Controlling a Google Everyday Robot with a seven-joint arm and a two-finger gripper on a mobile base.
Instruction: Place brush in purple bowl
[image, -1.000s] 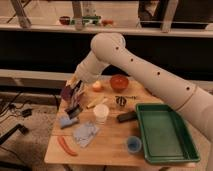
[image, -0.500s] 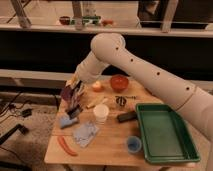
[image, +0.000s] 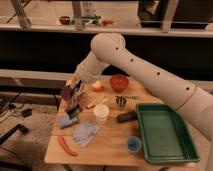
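A: Left side first. What's there?

B: Red-orange strip (image: 65, 146) by the front-left corner, and a crumpled blue cloth (image: 85, 134) just right of it. Up the left edge of the counter (image: 107, 152) sits the purple bowl (image: 66, 93). The gripper (image: 76, 91) appears right against the bowl's right side.

A: Brush?

B: I read the dark shape (image: 75, 108) hanging just under the gripper as the brush. It's high over the left edge and beside the bowl, not in it. Can't confirm any contact with the bowl.

A: Jaws?

B: Cannot tell. They're hidden against the dark brush and bowl.

A: Any change in the last second?

B: Basically none. Arm, gripper, brush and bowl all sit where they were. So no progress, and the placement isn't done. I'd guess it's a pause before shifting left over the rim.

A: Rest, going right?

B: Pale stick (image: 94, 103), then a white cup (image: 101, 113) mid-counter. Orange-red bowl (image: 119, 81) at the back edge, with a black block (image: 126, 116) in front of it. Green tray (image: 165, 132) fills the front-right corner.

A: Risk?

B: Knocking the bowl off the left edge.
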